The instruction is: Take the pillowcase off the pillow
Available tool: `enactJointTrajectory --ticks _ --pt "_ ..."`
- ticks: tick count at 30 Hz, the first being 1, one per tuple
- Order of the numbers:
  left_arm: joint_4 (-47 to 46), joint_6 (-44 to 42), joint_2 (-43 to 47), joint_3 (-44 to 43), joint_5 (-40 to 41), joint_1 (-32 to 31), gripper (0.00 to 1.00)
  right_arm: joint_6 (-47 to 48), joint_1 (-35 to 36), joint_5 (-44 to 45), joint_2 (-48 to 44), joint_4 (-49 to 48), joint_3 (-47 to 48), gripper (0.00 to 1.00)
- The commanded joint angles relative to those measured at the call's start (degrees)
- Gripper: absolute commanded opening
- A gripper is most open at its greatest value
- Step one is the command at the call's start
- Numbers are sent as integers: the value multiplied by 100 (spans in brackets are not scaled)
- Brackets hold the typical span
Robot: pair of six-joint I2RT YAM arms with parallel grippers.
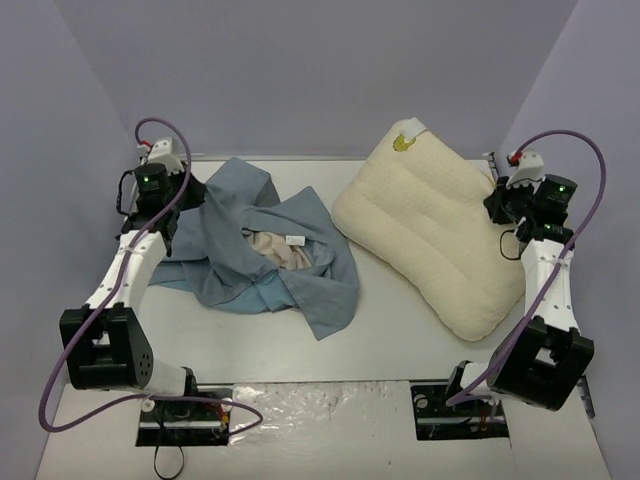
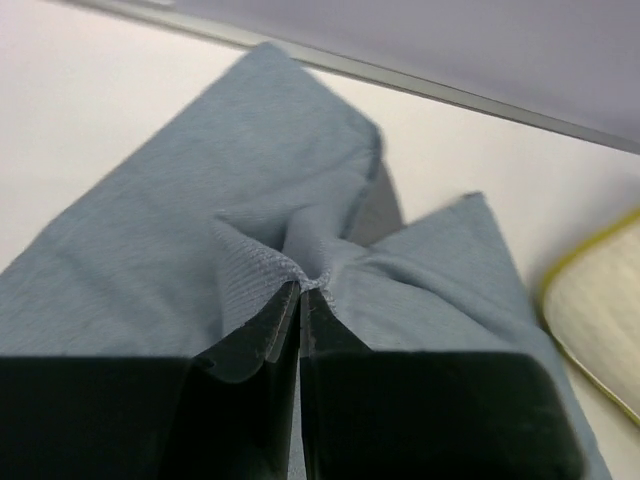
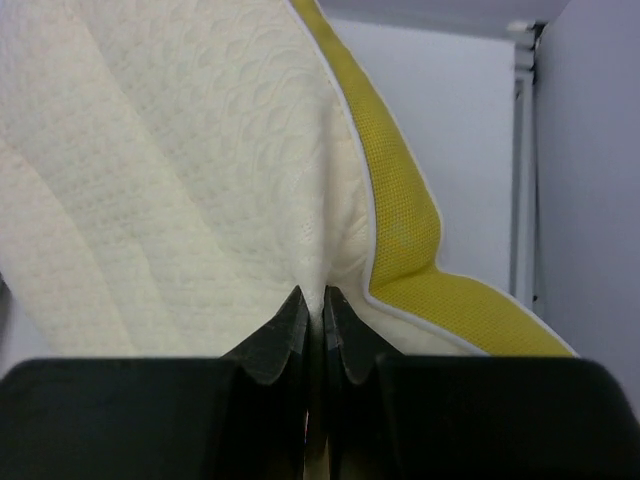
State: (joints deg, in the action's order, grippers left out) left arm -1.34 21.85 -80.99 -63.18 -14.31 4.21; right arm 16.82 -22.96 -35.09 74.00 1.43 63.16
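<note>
top external: crumpled grey-blue pillowcase (image 1: 222,250) beside cream pillow (image 1: 430,235)

pillowcase (image 1: 262,250) heaped at table's (image 1: 400,345) left, pillow (image 1: 435,235) apart at right

back wall (image 1: 320,70): plain lavender-grey, across top of frame
left wall (image 1: 40,220): same colour, left edge, slanting in
right wall (image 1: 612,120): same colour, right edge
table (image 1: 400,350): white, matte, fills middle and bottom
rail (image 1: 300,158): thin metal strip along table's far edge
light: even, soft shadows
</note>
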Motion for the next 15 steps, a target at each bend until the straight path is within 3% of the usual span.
enactJointTrajectory --ticks 1,3,4,6,7,8,9,10,11,12,14,15 --pt "124 -259 312 -659 -573 -655 7 -513 282 229 273 -240 -179 0" --pt "467 -408 364 -853 -600 -877 19 -539 432 388 317 -240 -329 0" --pt "625 -470 469 -941 -565 -1043 43 -583 555 546 395 -240 -409 0" --pt "697 -541 706 -907 -434 -1141 64 -671 573 504 466 -214 -427 0" --pt "723 -558 821 -802 -424 -1194 79 -671 565 503 519 -205 -427 3" --pt "723 -593 935 -732 -407 -1220 87 -654 547 495 519 -179 -409 8" --pt "732 -620 1058 -653 -372 -1247 90 -506 530 460 511 -170 -375 16" --pt "776 -655 1320 -591 -336 -1282 94 -356 521 398 458 179 -322 36" --pt "872 -734 1445 -460 -327 -1404 100 -102 486 215 406 426 -104 49" --pt "951 -787 1707 -406 -249 -1492 96 448 486 205 344 872 20 69" --pt "1153 -910 1946 -197 -266 -1816 94 620 398 405 -7 999 179 84" --pt "1206 -945 2164 -99 -283 -1931 94 630 337 424 -165 1043 188 98"
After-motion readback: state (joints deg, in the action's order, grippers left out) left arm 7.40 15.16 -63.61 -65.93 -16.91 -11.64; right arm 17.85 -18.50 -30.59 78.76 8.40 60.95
